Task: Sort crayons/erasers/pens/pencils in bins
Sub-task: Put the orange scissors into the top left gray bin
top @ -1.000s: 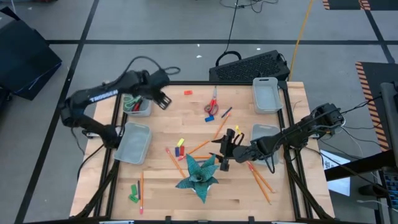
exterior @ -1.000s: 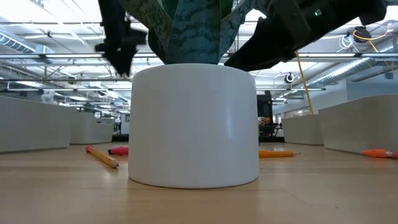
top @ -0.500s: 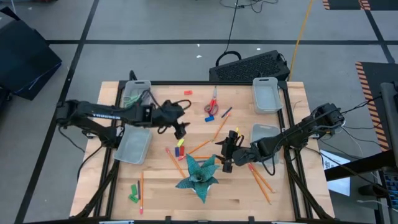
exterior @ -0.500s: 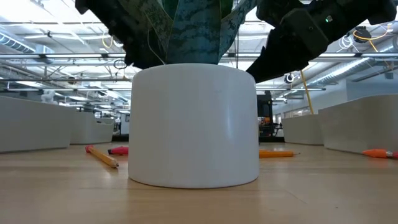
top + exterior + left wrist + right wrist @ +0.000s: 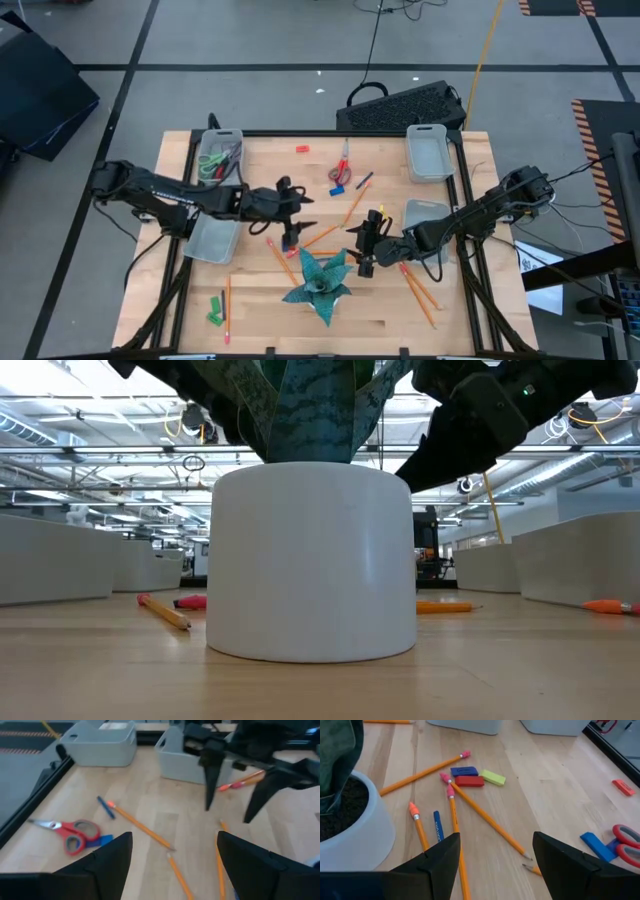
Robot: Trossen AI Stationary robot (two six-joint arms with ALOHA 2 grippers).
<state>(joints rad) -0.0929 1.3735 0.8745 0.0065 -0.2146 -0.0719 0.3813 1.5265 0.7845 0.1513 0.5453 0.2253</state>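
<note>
A pale wooden table (image 5: pixel 250 300) fills the middle of the high view, ringed by grey floor, with a black case (image 5: pixel 405 105) just beyond its top edge. The low view looks level past a white pot (image 5: pixel 312 560) into a bright hall of ceiling lights.

Four bins sit on the table: one at upper left (image 5: pixel 220 160) holds scissors with coloured handles, one below it at left (image 5: pixel 212 235) is partly under the left arm, one at upper right (image 5: pixel 430 153) looks bare inside, and one at right (image 5: pixel 425 215) is partly covered by the right arm.

Pencils (image 5: pixel 350 208) lie scattered around centre frame (more lie at lower right and lower left), and a dark blue pen (image 5: pixel 363 181) rests beside red scissors (image 5: pixel 340 174) at upper centre.

The left gripper (image 5: pixel 290 215) is just left of centre, fingers spread and empty. The right gripper (image 5: pixel 368 243) is beside the plant (image 5: pixel 322 280), fingers apart, holding nothing.
</note>
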